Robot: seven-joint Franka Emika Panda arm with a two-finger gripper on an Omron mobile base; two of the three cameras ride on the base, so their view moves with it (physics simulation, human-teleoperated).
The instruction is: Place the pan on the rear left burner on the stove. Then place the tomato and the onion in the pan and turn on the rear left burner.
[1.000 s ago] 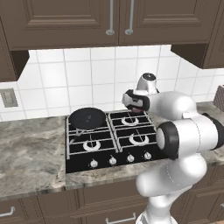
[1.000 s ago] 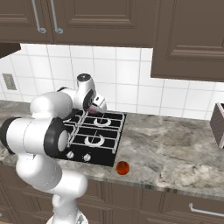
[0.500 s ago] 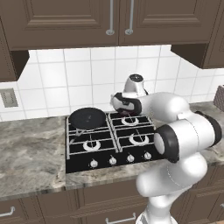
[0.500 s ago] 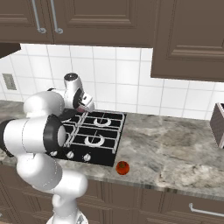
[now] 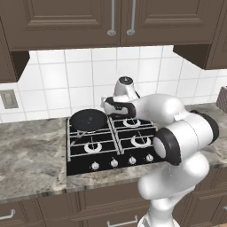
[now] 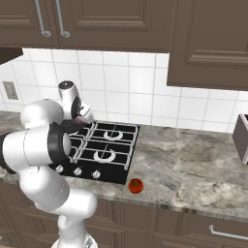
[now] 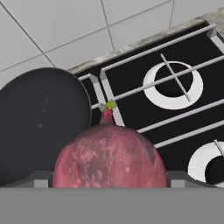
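Tool [image 7: 109,177] round onion [image 7: 109,153], stem-tip forward

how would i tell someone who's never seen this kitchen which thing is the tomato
Start at the black stove set in the grey stone counter, then go to its front corner on the side away from the pan. The tomato sits on the counter there, near the front edge. It is the small glossy bright red-orange ball, unlike the duller pinkish onion carried at the end effector.

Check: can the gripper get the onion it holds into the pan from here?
Probably yes. The gripper holds the onion just beside the pan, which sits empty on the rear left burner, with nothing between them.
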